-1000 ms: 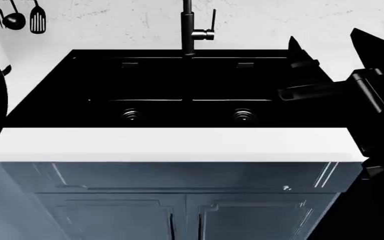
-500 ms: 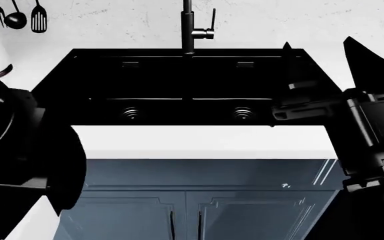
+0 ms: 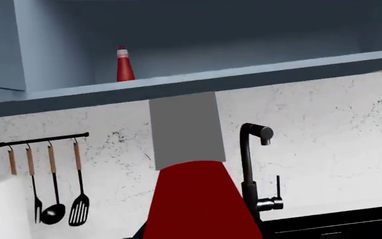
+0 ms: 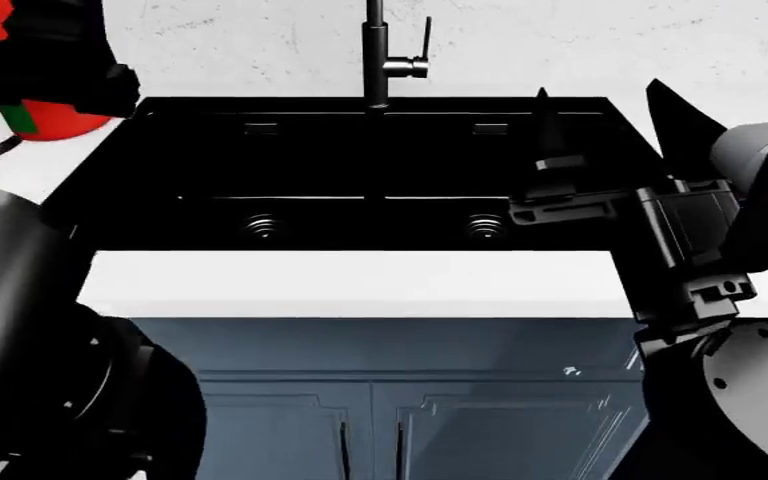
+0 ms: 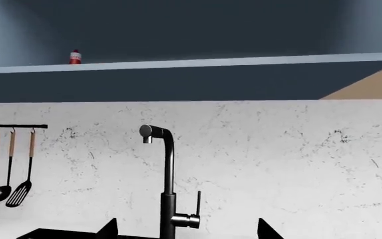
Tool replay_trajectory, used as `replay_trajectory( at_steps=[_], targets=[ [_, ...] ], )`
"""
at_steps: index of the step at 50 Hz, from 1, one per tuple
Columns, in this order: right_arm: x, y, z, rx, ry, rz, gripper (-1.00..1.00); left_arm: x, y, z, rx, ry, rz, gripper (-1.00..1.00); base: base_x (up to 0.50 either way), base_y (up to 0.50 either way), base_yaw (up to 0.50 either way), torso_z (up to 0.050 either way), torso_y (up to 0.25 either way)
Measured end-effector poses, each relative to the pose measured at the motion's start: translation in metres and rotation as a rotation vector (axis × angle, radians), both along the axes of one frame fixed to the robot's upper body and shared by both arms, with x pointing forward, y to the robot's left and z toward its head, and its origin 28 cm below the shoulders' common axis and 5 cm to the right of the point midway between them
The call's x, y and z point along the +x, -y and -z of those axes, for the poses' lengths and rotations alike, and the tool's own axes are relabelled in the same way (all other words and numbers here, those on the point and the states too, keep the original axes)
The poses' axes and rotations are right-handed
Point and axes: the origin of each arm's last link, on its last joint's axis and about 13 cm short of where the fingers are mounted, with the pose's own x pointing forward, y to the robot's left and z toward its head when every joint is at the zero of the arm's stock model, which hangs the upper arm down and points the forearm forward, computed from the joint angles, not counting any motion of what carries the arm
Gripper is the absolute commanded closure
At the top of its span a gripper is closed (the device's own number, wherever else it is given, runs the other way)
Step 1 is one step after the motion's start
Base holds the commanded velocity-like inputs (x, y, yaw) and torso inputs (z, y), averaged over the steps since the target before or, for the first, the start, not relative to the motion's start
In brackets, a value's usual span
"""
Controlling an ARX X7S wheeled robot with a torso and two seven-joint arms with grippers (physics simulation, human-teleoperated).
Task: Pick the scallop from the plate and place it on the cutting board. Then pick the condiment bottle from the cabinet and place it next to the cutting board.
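Left claw (image 4: pixel 71 70): clamped on the bottle (image 3: pixel 194 204), fingers themselves hidden. The bottle is held upright in the air over the sink's far-left corner, close to the wrist camera. Red body, flat grey-white cap (image 3: pixel 183 129); a bit of green shows on it in the head view. No text legible.

Right claw (image 4: pixel 608 130): fingers spread wide, nothing between them, above the right basin.

Second bottle (image 3: pixel 124 64), small and red, stands on the open upper shelf (image 3: pixel 244 74).

Below: black double sink (image 4: pixel 371 190), black faucet (image 4: pixel 379 55), white counter (image 4: pixel 357 285), blue-grey cabinet doors (image 4: pixel 357 420). White speckled wall (image 5: pixel 277 159), utensil rail (image 3: pixel 42 140) at left.
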Motion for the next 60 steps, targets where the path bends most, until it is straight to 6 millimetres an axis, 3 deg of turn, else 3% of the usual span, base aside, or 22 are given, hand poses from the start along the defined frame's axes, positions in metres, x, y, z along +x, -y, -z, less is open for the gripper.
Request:
replay_trajectory(
  at_steps=[18,60],
  targets=[
    [0.006,-0.004,0.009,-0.004,-0.037,-0.016,-1.0,-0.003,-0.001,0.021,-0.012,-0.031,-0.01,1.0,-0.19,-0.41,0.0,0.001,0.0],
    [0.005,-0.006,0.007,0.01,-0.024,-0.032,-1.0,-0.004,-0.003,0.029,-0.023,-0.049,0.0,1.0,-0.03,-0.5,0.0,0.0,0.0]
  ],
)
